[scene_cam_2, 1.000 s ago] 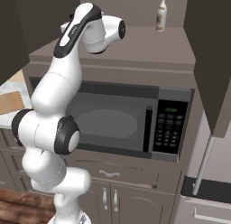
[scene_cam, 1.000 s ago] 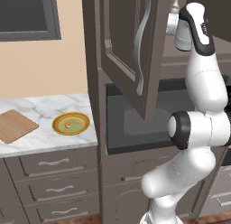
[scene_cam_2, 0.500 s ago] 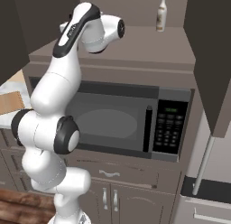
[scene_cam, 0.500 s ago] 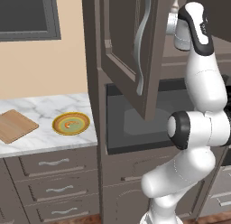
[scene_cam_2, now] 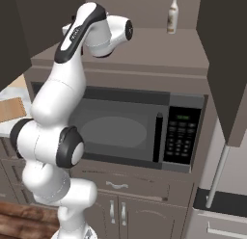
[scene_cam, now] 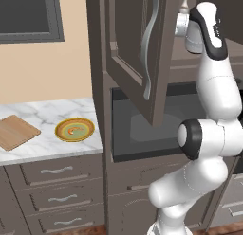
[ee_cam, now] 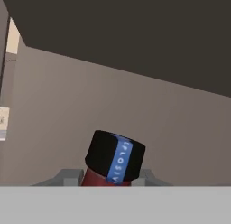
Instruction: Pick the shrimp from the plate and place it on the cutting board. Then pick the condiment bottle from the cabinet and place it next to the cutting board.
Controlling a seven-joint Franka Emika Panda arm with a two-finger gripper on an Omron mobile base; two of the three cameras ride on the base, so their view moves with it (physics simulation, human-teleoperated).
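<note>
In the hand view, the condiment bottle fills the bottom centre, showing a black cap with a blue strip and a red neck. My gripper is shut on it, a grey finger on either side. The hand sits high inside the cabinet, just past its open door, where my gripper faces the shelf. The shrimp lies in the middle of the plate on the marble counter. The cutting board lies left of the plate with nothing on it.
The open door with the wavy handle hangs just left of the arm. A pale bottle stands at the back of the shelf. A microwave sits under the shelf. A second open door is on the right.
</note>
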